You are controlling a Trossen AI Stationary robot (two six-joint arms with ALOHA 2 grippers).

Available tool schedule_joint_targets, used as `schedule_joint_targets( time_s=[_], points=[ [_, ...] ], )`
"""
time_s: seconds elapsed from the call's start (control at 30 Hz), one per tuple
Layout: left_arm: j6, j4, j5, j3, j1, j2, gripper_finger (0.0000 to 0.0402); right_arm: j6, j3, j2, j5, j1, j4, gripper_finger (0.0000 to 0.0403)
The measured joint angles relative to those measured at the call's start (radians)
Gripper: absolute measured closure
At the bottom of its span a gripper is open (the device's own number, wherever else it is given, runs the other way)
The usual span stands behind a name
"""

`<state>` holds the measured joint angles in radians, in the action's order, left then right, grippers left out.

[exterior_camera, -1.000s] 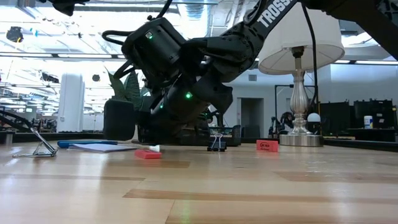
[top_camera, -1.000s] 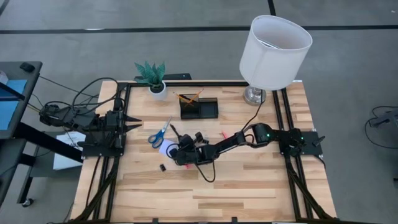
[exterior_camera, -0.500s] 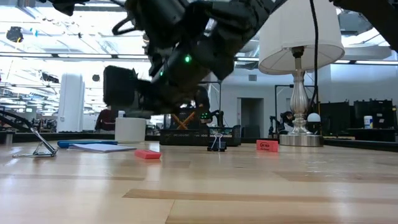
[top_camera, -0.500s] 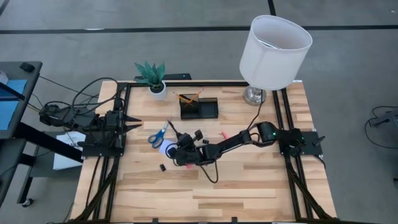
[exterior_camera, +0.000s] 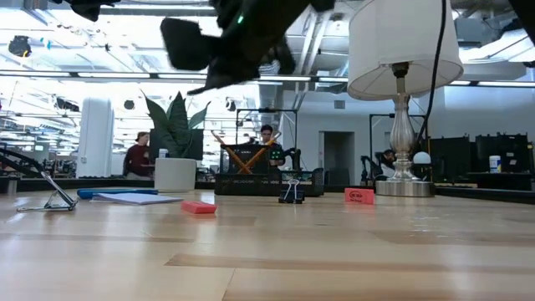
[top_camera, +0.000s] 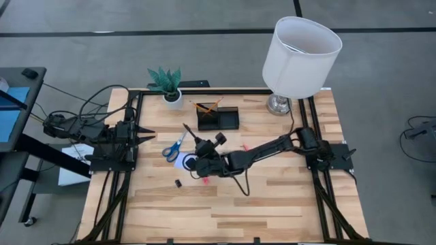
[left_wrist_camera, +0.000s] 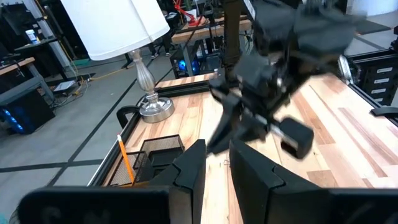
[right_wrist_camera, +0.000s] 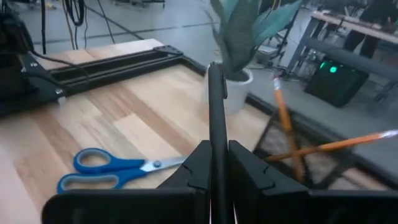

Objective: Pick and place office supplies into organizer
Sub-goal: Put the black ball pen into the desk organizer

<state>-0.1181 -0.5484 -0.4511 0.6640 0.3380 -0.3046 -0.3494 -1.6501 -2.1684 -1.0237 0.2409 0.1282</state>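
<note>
My right fingers (right_wrist_camera: 214, 168) grip the black pen (right_wrist_camera: 216, 118) above the surface; the organizer (top_camera: 218, 118), probably holding two orange pens, waits ahead. Scissors (top_camera: 174, 145), notepad and clips remain out.

no readable text in any view; small pink-red piece (exterior_camera: 359, 196) has dark print on its face, too small to read

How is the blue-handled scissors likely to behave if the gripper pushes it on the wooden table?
The blue-handled scissors lies flat on the smooth wooden table, so it would probably slide, not roll. A push at one end would likely make it pivot, because it is long. Its blades look closed in the right wrist view; a push on one handle loop might open them.
</note>
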Motion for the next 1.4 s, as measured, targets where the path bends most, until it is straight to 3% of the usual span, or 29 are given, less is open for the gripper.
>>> schedule_joint_targets(
  time_s=[0.27, 0.5, 0.83, 1.4],
  points=[
    [0.0, 0.0, 0.0, 0.0, 0.0, 0.0, 0.0336, 0.002, 0.0, 0.121, 0.006, -0.013, 0.266, 0.0377],
    [0.0, 0.0, 0.0, 0.0, 0.0, 0.0, 0.0336, 0.002, 0.0, 0.181, 0.085, -0.058, 0.418, 0.0377],
    [0.001, 0.001, 0.0, 0.0, 0.0, 0.0, 0.0336, 0.076, -0.038, 0.196, 0.223, -0.163, 0.561, 0.0377],
    [0.022, 0.024, 0.0, 0.0, 0.0, 0.0, 0.0336, 0.358, -0.155, 0.194, 0.404, -0.319, 0.722, 0.0377]
  ],
)
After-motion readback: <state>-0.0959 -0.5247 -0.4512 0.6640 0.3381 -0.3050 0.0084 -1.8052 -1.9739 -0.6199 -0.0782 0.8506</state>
